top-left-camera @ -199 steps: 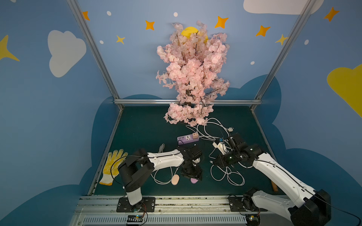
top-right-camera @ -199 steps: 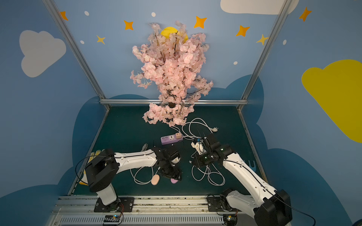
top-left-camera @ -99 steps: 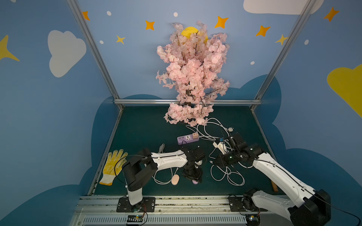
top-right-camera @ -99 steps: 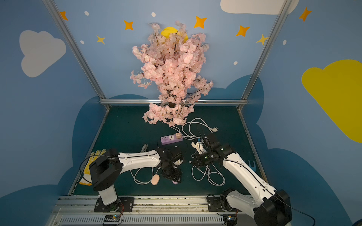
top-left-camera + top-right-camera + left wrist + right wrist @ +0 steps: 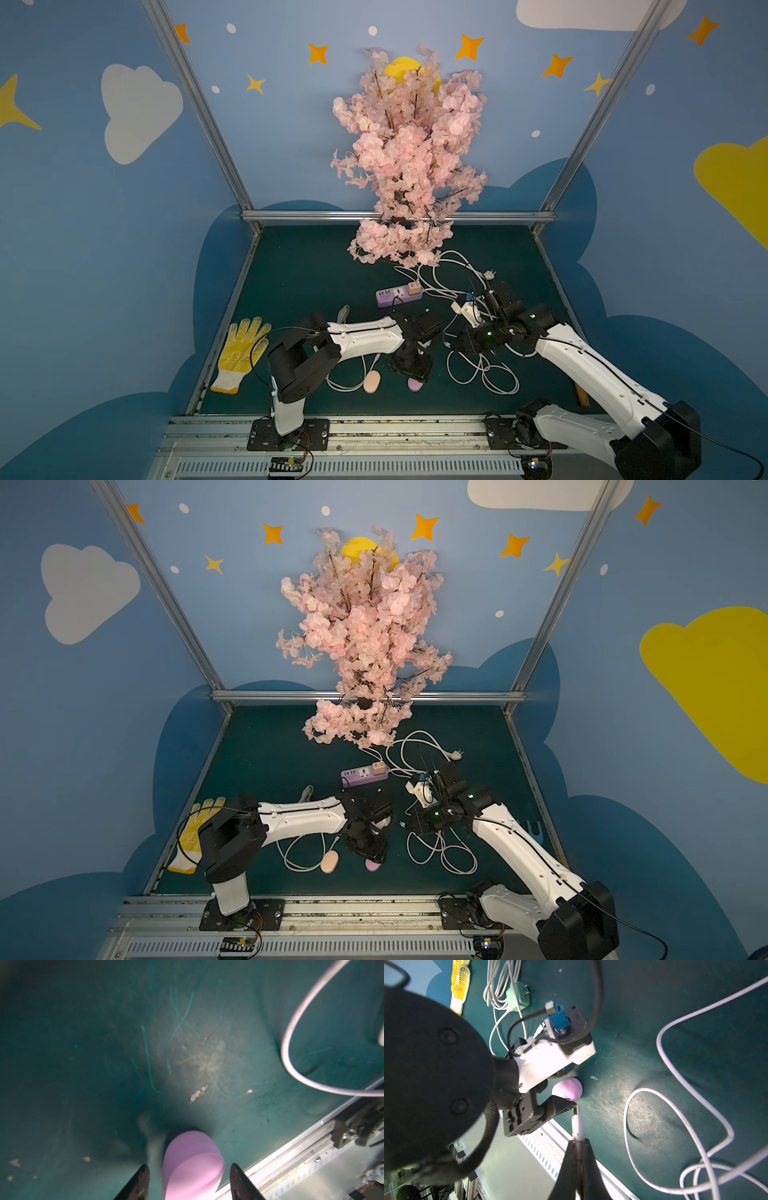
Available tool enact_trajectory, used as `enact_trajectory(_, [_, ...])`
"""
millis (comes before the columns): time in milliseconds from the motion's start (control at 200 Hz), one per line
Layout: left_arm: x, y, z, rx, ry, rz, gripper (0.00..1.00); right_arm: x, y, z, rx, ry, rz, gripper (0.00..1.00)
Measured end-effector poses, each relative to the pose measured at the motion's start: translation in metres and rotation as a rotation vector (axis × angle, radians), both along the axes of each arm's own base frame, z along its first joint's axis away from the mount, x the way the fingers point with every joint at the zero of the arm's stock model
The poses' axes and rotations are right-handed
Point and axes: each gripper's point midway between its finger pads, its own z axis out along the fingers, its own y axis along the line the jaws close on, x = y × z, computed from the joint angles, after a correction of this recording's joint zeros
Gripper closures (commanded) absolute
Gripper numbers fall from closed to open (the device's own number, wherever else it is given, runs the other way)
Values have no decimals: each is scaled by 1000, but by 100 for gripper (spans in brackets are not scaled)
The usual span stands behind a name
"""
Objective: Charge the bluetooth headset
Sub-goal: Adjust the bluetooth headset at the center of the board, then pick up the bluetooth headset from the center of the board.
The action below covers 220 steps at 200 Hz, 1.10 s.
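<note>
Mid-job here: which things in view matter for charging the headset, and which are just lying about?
In the job: purple headset case inside the open left tool; charging plug in the right tool; power strip.
Lying about: yellow glove, blossom tree, green adapter.

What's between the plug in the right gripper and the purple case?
One finger of the left gripper, whose open jaws straddle the purple case. The plug tip is close to that finger. This shows in the right wrist view.

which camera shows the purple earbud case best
Left wrist view: the purple case sits large inside the left gripper. The right wrist view shows it partly behind that gripper; both top views show only a small edge.
</note>
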Motion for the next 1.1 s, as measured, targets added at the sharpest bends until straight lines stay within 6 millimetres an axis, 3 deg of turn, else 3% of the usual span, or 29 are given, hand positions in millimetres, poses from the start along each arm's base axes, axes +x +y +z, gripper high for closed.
enact_trajectory(496, [-1, -5, -2, 1, -3, -29, 63, 1, -1, 0, 2, 4, -9, 100])
enact_trajectory(846, [-4, -3, 1, -20, 5, -30, 67, 0, 1, 2, 14, 16, -12, 100])
enact_trajectory(961, [-9, 10, 14, -65, 9, -14, 77, -2, 4, 4, 36, 25, -3, 100])
enact_trajectory(1101, [8, 25, 56, -228, -64, 58, 86, -2, 13, 14, 90, 33, 13, 100])
